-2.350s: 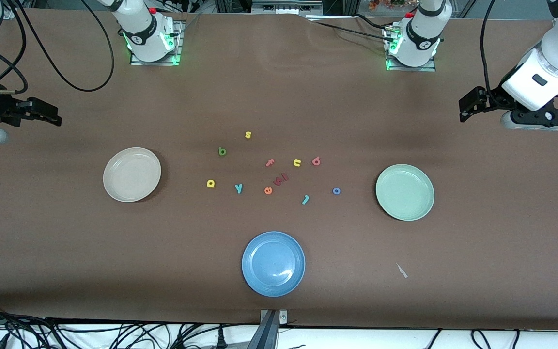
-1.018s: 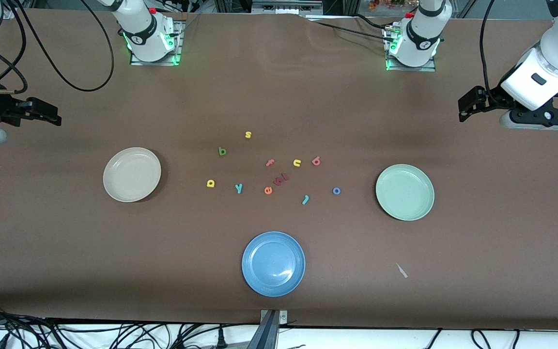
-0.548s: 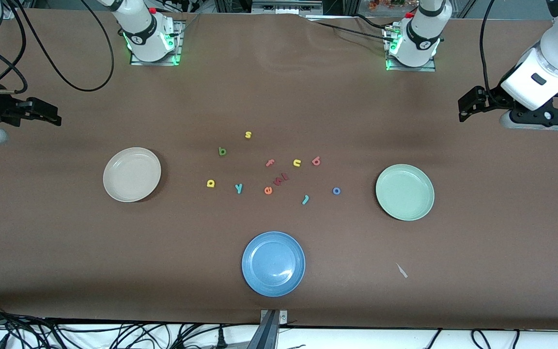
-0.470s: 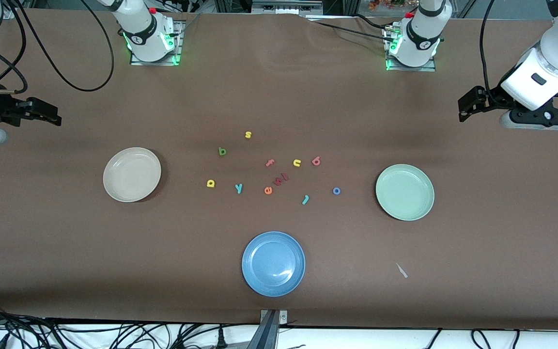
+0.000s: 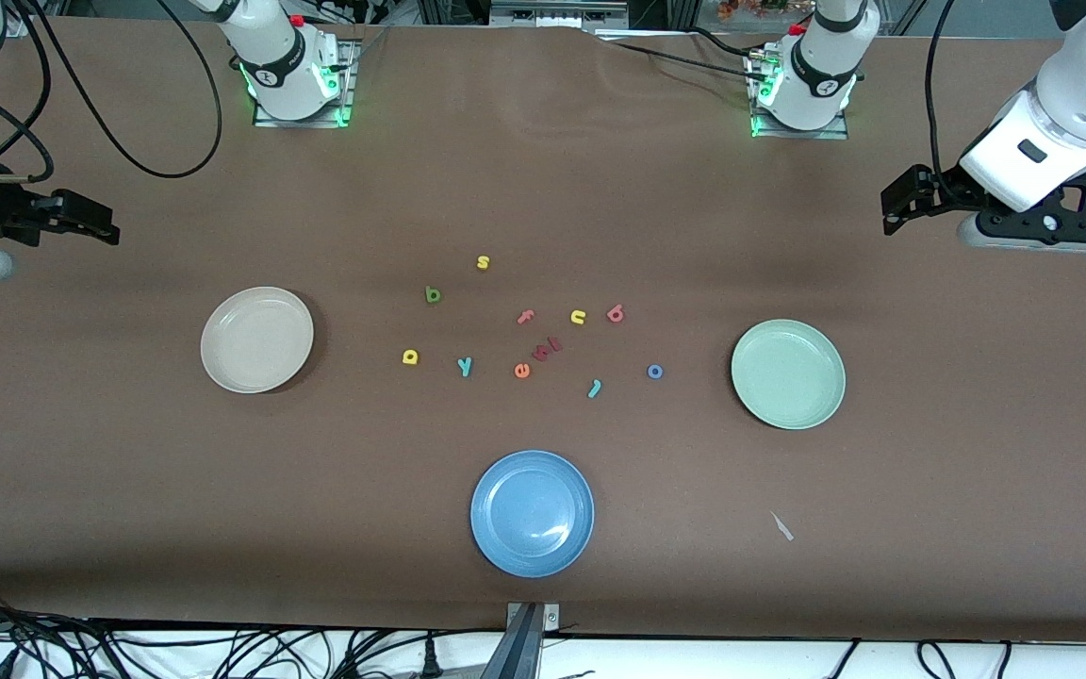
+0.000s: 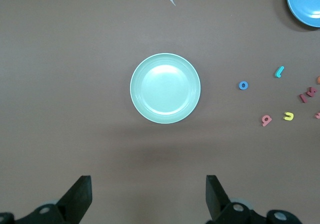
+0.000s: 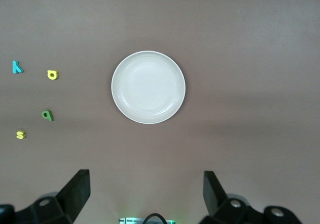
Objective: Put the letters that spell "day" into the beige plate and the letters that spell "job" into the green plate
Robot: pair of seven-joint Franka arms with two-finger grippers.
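Note:
The beige plate (image 5: 257, 339) (image 7: 148, 86) lies toward the right arm's end, the green plate (image 5: 788, 373) (image 6: 165, 87) toward the left arm's end. Between them lie the dark green "b" (image 5: 433, 295), yellow "a" (image 5: 410, 356), teal "y" (image 5: 465, 366), teal "j" (image 5: 594, 388), blue "o" (image 5: 655, 372) and red-pink "d" (image 5: 615, 313). My left gripper (image 5: 894, 215) (image 6: 148, 194) hangs open and holds nothing, high over bare table beside the green plate. My right gripper (image 5: 107, 226) (image 7: 146, 191) hangs open and holds nothing, beside the beige plate.
A blue plate (image 5: 532, 512) sits nearest the front camera. Other letters lie among the task's own: yellow "s" (image 5: 483, 262), pink "f" (image 5: 525, 317), yellow "n" (image 5: 578, 317), orange "e" (image 5: 522, 371) and dark red ones (image 5: 547, 349). A paper scrap (image 5: 781, 526) lies near the green plate.
My left arm has shifted slightly toward the table's middle. The right arm, plates and letters have not moved.

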